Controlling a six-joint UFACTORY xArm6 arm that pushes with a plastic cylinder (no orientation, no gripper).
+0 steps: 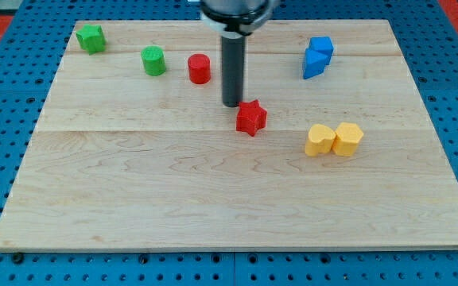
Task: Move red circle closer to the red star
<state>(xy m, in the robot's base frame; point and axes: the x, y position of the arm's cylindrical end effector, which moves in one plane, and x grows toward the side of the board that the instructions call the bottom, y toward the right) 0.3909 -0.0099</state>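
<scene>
The red circle (199, 68) stands near the view's top, left of centre. The red star (251, 117) lies lower and to the right of it, near the board's middle. My tip (232, 105) rests on the board just up and left of the red star, close to it, and down and right of the red circle. The dark rod rises from the tip to the view's top edge.
A green circle (153, 61) stands left of the red circle. A green block (91, 38) sits at the top left corner. Two blue blocks (317, 56) touch at the top right. Two yellow blocks (334, 139) touch right of the star. The wooden board (213, 199) ends on blue pegboard.
</scene>
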